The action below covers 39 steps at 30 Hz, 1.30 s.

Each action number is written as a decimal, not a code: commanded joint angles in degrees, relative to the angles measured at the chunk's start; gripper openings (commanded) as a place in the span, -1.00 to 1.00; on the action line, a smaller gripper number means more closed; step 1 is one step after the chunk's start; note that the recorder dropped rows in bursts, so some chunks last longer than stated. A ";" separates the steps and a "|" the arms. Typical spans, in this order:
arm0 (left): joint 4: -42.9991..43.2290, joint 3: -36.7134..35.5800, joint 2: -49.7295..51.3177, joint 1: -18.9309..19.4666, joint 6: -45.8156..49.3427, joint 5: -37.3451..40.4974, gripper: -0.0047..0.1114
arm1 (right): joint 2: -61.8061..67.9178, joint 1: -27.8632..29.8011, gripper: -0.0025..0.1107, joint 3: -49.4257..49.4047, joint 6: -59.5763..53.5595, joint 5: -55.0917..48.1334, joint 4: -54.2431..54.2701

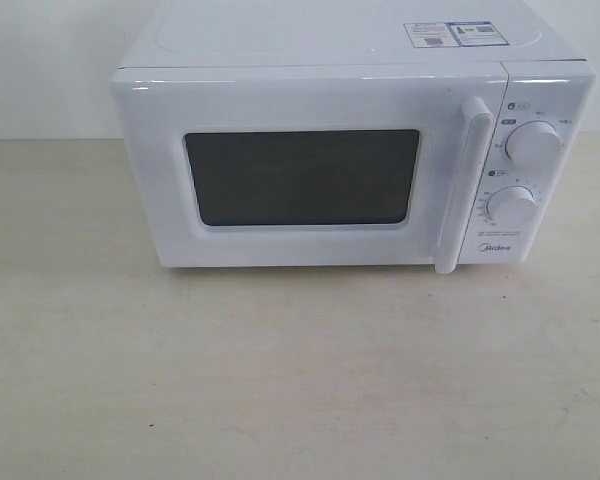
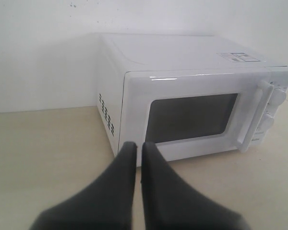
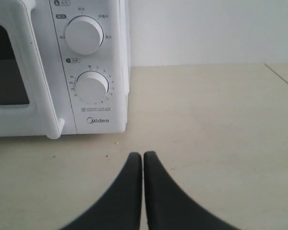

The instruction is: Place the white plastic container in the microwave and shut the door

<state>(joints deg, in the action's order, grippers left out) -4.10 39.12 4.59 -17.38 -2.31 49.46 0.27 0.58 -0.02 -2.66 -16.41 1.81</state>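
The white microwave (image 1: 350,150) stands at the back of the beige table, its door (image 1: 300,170) shut, with the dark window and the tall bar handle (image 1: 465,185) facing me. The same microwave (image 2: 192,96) fills the left wrist view, and its two knobs and Midea logo (image 3: 97,120) show in the right wrist view. The white plastic container is out of view in every frame. My left gripper (image 2: 138,146) is shut and empty, short of the microwave's front left corner. My right gripper (image 3: 142,155) is shut and empty over the table, in front of the control panel. Neither gripper shows in the exterior view.
The beige table (image 1: 280,380) stretches in front of the microwave. A white wall (image 1: 40,60) rises behind it. Vent slots (image 2: 106,113) mark the microwave's left side. A seam in the table (image 3: 281,76) runs at the far right.
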 commanded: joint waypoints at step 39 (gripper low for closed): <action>0.53 -7.03 -0.17 -0.35 6.21 -24.68 -0.84 | -0.27 -0.10 -0.96 0.02 1.11 -2.72 -0.79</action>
<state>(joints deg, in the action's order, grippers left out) -3.85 36.11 4.59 -17.38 1.36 37.05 0.27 0.58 -0.02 -1.45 -19.35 1.63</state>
